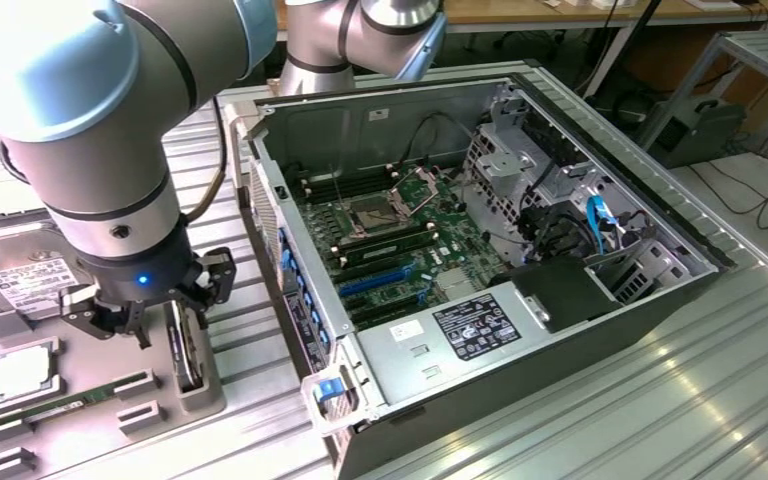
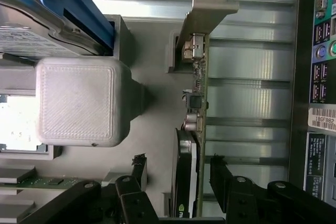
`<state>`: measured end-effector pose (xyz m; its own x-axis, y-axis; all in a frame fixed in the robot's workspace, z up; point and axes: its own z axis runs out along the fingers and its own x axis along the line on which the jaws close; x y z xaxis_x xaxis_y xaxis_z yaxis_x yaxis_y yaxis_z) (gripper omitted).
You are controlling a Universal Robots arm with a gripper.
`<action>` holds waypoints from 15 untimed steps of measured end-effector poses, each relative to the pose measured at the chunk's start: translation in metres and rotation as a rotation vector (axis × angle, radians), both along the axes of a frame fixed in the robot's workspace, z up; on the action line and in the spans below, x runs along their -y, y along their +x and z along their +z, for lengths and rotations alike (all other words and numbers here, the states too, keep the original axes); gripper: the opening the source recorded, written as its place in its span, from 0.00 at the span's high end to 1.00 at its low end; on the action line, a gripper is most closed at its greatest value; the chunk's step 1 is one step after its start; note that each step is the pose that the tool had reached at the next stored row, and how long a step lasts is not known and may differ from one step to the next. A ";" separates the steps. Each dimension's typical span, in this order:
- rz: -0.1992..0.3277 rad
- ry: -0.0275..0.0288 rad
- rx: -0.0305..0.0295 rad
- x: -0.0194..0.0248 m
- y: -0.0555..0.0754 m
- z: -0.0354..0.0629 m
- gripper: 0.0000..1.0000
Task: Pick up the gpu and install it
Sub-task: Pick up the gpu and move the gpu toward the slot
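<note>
Gripper [image 2: 179, 165] spread open, straddling upright gpu [image 2: 188, 182] without touching; gpu seated in grey tray [image 1: 208, 400] on counter [image 1: 651, 400].

**Tight gaps around an upright card, open room over the computer case**

The gripper [image 1: 157, 318] straddles the gpu [image 1: 187, 355], which stands on edge in a grey tray [image 1: 91, 430]. In the wrist view, one fingertip [image 2: 139, 166] has a clear gap to the card. The other sits close to the opposite face without touching it. A grey block [image 2: 76, 100] rises just beside the card, with a hard drive [image 1: 24, 275] beyond it. A narrow strip of bare table [image 1: 253, 400] separates the tray from the computer case [image 1: 544, 370]. The case lies with its open side up. Above the blue slots [image 1: 381, 282] the way is free. A drive cage [image 1: 518, 160], cables [image 1: 600, 225] and a black cover [image 1: 568, 292] crowd the exterior view's right.
</note>
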<state>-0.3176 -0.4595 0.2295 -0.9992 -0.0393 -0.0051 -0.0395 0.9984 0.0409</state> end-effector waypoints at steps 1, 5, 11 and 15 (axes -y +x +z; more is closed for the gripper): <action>0.000 0.0000 0.0000 -0.0005 0.000 -0.0005 0.40; 0.000 0.0002 0.0003 -0.0016 0.000 -0.0029 0.40; -0.001 0.0000 0.0002 -0.0038 0.001 -0.0067 0.40; -0.003 -0.0002 0.0001 -0.0052 0.001 -0.0085 0.40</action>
<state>-0.3164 -0.4544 0.2210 -0.9993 -0.0365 -0.0052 -0.0367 0.9985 0.0407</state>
